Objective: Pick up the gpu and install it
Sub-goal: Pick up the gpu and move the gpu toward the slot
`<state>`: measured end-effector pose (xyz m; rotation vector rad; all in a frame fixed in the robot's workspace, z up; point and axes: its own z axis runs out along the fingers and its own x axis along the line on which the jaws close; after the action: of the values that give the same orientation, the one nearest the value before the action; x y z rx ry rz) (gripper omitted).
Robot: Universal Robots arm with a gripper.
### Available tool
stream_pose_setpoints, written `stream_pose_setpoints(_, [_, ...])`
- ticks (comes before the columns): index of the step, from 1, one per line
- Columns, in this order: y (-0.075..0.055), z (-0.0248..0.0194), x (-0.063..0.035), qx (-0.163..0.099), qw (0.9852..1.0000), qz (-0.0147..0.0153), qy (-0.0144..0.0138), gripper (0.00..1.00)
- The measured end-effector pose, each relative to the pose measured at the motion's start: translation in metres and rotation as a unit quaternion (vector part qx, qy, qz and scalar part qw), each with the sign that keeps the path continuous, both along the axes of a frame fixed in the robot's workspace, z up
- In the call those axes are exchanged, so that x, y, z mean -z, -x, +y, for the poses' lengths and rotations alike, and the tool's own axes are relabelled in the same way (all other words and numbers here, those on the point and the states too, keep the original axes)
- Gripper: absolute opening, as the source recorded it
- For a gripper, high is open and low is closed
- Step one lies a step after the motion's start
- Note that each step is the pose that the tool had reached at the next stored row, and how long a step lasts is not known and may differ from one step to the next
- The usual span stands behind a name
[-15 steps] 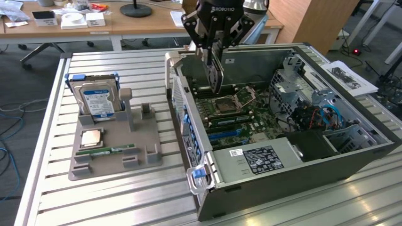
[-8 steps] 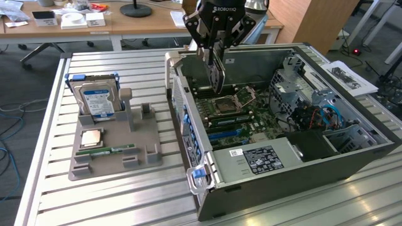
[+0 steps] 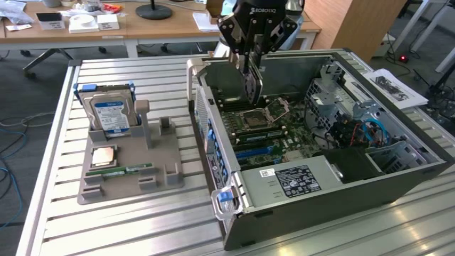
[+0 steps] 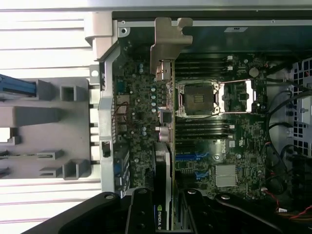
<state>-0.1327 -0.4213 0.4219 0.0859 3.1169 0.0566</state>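
Black gripper (image 3: 252,64) lettered ROBOTIQ, jaws clamped on the black-shrouded gpu (image 3: 254,90) with a silver metal bracket, held on edge over the green motherboard (image 3: 274,130) inside an open grey metal computer case (image 3: 398,178).

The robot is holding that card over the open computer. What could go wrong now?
The gpu hangs edge-down in the end effector, above the motherboard. If the grip slips, it could fall onto the open CPU socket close by. Its silver bracket sits right by the rim of the case and might snag there. If the card comes down tilted, it may hit board parts.
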Motion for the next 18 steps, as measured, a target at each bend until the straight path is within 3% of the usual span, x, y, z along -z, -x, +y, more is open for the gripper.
stream_pose_setpoints(18, [-0.016, 0.0, 0.0, 0.0, 1.0, 0.0, 0.0, 0.27])
